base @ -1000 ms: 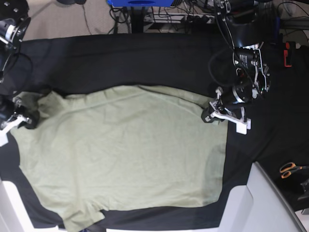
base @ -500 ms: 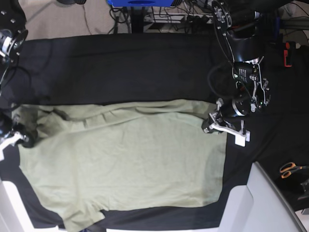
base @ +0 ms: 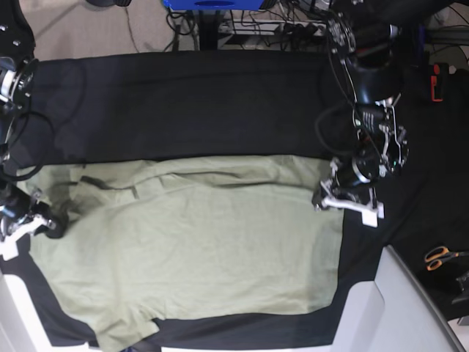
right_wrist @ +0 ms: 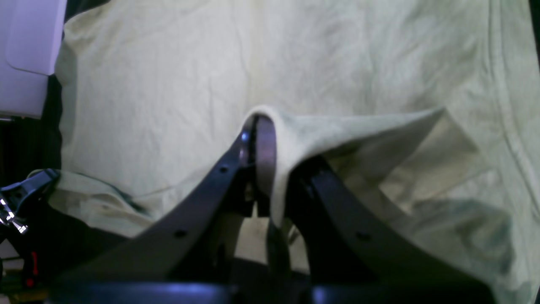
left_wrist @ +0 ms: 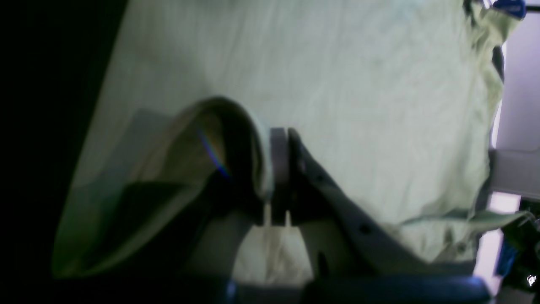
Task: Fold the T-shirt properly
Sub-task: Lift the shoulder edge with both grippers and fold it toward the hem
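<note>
The T-shirt [base: 190,249], pale sage green w/ soft wrinkles, is spread over the black cloth [base: 183,103], its far edge doubled toward the near side so a seam strip is shown along the fold. One corner is pinched by the clenched left gripper [base: 327,196] at the base view's right; the other is clamped by the right gripper [base: 51,220], fabric draped over its tip in the wrist views. The left wrist view is blurred, w/ dark shadow at its edge, and the shirt's near corner is cut off at the base view's bottom.

Between the smooth, dark plastic fingers [right_wrist: 219,177], the T-shirt [base: 198,242] is soft matt cotton, faintly creased; beneath lies matt black cloth [base: 183,103].
</note>
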Tool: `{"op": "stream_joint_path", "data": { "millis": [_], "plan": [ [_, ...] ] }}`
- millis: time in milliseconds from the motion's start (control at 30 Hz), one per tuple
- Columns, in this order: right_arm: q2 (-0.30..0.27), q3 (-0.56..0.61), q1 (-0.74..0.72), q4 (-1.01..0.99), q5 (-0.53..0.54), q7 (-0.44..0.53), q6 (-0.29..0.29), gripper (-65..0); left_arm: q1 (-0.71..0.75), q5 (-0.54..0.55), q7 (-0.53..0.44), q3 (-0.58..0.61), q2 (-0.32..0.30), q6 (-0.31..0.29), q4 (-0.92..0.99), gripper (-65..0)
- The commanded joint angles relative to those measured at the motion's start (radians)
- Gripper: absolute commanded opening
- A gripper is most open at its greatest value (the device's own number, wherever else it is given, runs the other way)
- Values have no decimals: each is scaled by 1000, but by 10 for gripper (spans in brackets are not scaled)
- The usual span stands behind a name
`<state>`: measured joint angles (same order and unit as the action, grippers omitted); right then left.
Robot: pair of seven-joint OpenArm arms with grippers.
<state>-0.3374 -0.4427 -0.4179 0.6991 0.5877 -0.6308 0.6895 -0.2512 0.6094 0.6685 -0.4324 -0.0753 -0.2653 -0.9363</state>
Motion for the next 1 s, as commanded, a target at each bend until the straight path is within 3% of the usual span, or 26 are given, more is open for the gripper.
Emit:
{"op": "stream_joint_path", "data": {
  "millis": [0, 233, 400, 800, 967],
  "plan": [
    [-21, -1, -31, 15, 22, 36, 9, -650, -33, 16, -26, 2, -10, -10, 0, -650],
    [-21, -1, -31, 14, 22, 121, 9, -650, -76, 14, -97, 4, -11, -10, 79, -650],
    [-16, -1, -48, -45, 22, 173, 9, -650, -83, 16, -169, 85, -11, -10, 79, -650],
    [-12, 37, -72, -143, 24, 319, 9, -650, -104, 17, -284, 83, -11, -10, 109, -650],
    [-10, 40, -72, -143, 27, 368, -77, -650, -132, 20, -344, 83, -13, -10, 194, -650]
  ]
}}
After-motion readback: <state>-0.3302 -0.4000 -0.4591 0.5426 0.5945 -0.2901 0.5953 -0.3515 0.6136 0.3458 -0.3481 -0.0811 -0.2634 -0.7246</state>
